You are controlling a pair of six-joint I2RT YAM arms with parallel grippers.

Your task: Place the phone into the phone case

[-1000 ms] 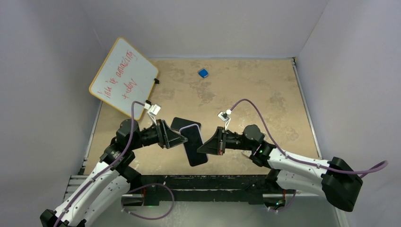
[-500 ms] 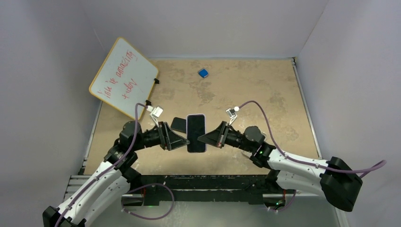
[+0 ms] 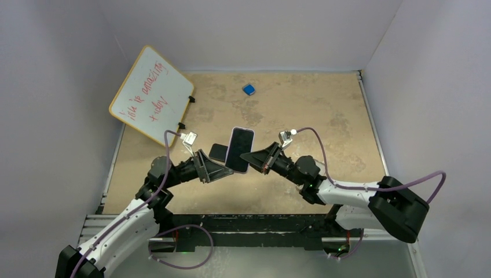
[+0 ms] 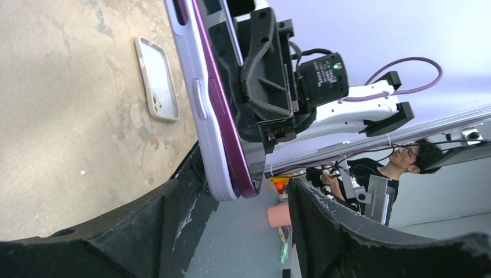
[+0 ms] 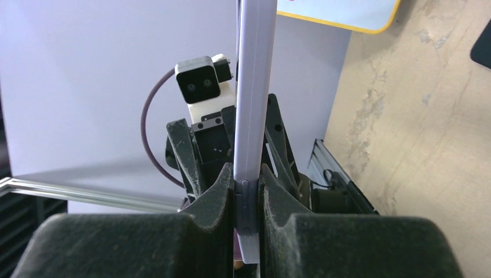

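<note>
Since a moment ago the left hand is spread wider and no longer grips the phone, which the right hand alone pinches by its edge, higher at frame centre, with the lilac phone case partly on it.

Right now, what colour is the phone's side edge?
Magenta, with the pale lilac phone case alongside; the phone shows best in the left wrist view.
</note>
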